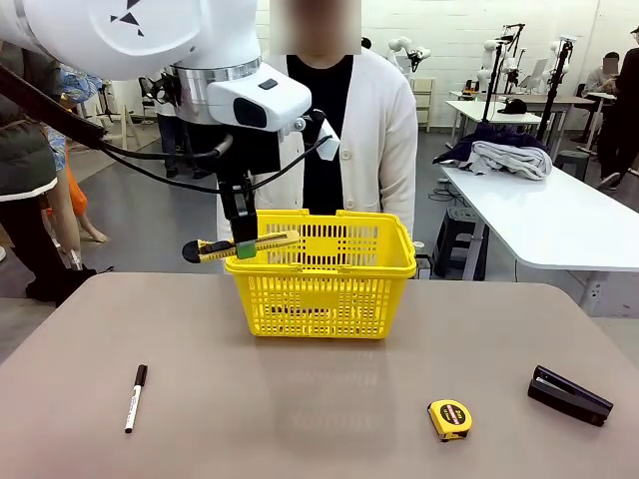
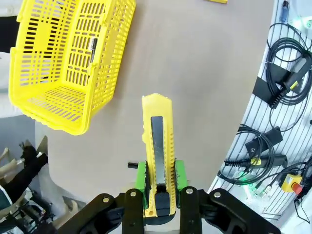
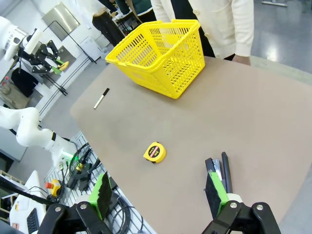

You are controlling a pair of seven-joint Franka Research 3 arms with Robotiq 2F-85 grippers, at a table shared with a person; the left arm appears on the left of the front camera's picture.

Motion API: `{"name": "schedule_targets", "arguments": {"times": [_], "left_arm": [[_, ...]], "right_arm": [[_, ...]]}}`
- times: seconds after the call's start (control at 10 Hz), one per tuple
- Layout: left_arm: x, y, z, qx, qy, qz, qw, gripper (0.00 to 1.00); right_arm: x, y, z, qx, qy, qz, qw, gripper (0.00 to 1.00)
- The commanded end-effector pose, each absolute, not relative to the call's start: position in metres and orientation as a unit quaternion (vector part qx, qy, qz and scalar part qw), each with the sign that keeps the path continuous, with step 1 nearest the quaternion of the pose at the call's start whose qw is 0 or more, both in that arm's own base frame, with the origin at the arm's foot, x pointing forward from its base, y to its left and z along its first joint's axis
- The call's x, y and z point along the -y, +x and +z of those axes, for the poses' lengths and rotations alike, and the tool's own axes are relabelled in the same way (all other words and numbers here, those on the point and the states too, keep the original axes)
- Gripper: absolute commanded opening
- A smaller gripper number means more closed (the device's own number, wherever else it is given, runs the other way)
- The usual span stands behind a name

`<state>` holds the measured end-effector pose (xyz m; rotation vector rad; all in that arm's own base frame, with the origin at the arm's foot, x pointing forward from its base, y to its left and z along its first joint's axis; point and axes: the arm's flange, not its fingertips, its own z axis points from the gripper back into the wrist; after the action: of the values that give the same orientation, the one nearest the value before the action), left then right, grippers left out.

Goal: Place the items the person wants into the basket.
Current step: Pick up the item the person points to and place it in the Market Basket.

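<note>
Since the left gripper has its green pads clamped across the yellow-and-black utility knife near its middle, the knife hangs level and long-side out, which looks right for a straight drop. It sits well above rim height, in front of the left near corner of the yellow basket, which stands by the table's far edge in front of the person. The left wrist view shows bare table under the knife and the basket off to one side, so I'd judge it needs to shift over the opening before release. The rim is the only thing in the way, and the knife's length could catch it. A thin dark pen seems to lie inside the basket already. The tape measure is near the table's near edge, right of middle, with free access. The right gripper hovers high over that side, fingers spread wide, holding nothing. Non-targets: the white marker near-left and the black stapler near-right, both well apart from the tape measure.
</note>
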<state>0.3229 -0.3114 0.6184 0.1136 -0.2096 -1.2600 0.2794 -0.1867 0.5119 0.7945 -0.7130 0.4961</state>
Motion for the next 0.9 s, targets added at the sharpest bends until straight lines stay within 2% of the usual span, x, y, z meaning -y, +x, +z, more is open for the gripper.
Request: {"name": "schedule_targets", "arguments": {"times": [0.0, 0.3, 0.8], "left_arm": [[0.311, 0.337, 0.622, 0.086, 0.032, -0.633, 0.769, 0.0], [0.329, 0.395, 0.634, 0.049, 0.067, -0.701, 0.709, 0.0], [0.357, 0.531, 0.64, 0.069, 0.051, -0.677, 0.731, 0.0]], "right_arm": [[0.187, 0.281, 0.513, 0.349, 0.382, 0.236, 0.823, 1.0], [0.187, 0.281, 0.513, 0.349, 0.382, 0.236, 0.823, 1.0], [0.187, 0.281, 0.513, 0.349, 0.382, 0.236, 0.823, 1.0]]}}
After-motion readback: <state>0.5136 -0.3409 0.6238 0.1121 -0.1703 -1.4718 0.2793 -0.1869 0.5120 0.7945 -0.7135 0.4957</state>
